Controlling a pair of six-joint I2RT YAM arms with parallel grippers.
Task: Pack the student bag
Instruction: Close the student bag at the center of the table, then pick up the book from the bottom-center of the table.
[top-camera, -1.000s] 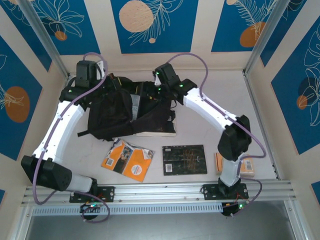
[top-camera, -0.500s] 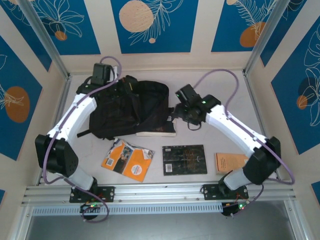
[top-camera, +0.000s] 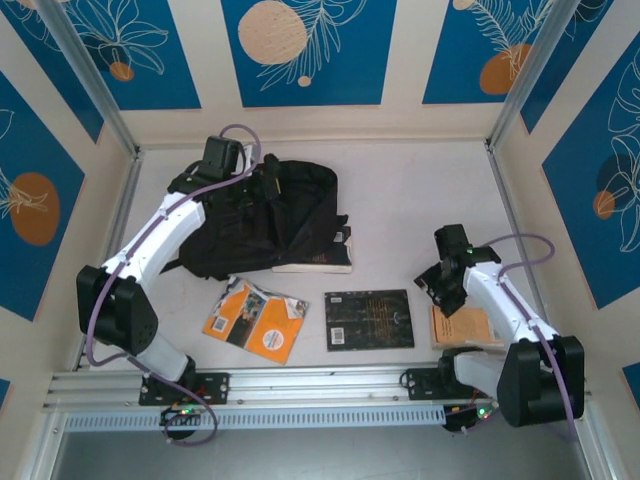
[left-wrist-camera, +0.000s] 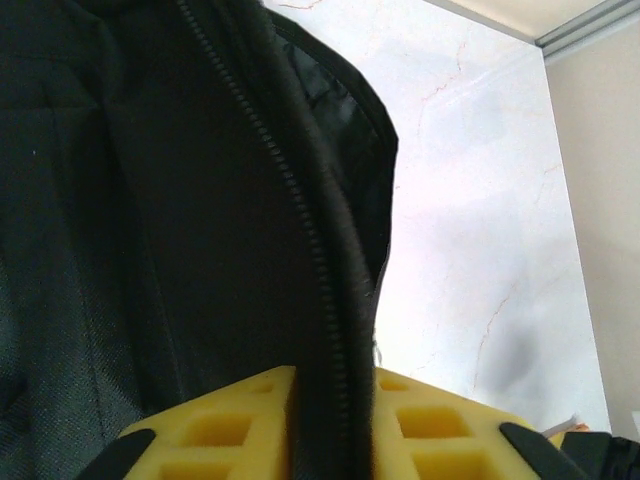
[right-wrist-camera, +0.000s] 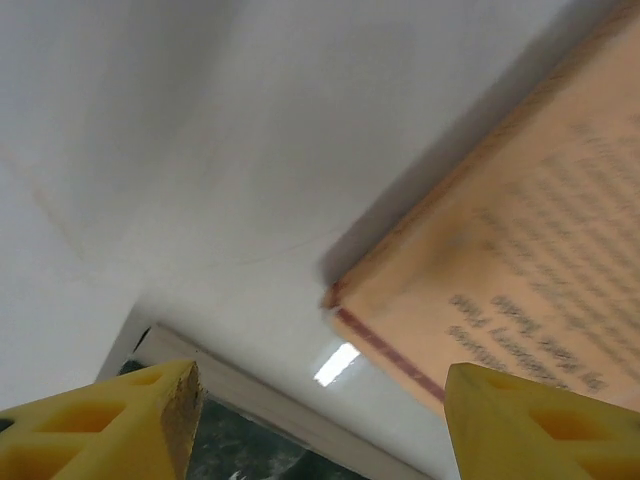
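The student bag (top-camera: 285, 222), a large black fabric backpack, lies at the back left of the table. My left gripper (top-camera: 265, 184) sits at its top edge. In the left wrist view the yellow fingers (left-wrist-camera: 230, 430) are shut on the bag's zipper edge (left-wrist-camera: 320, 300). A cream book (top-camera: 318, 263) sticks out from under the bag's near side. My right gripper (top-camera: 440, 288) hangs open at the near right, just over the corner of a tan book (top-camera: 468, 326). The right wrist view shows that tan book (right-wrist-camera: 520, 270) between the spread fingers (right-wrist-camera: 130, 420), untouched.
A flat black book (top-camera: 369, 318) lies at the near centre, and an orange book (top-camera: 255, 319) lies to its left. The metal rail (top-camera: 320, 380) runs along the table's near edge. Walls enclose the table on three sides.
My right arm has pulled back from the bag to the near right, over the tan book. The left gripper has shifted right along the bag's top, and the bag has settled flatter.
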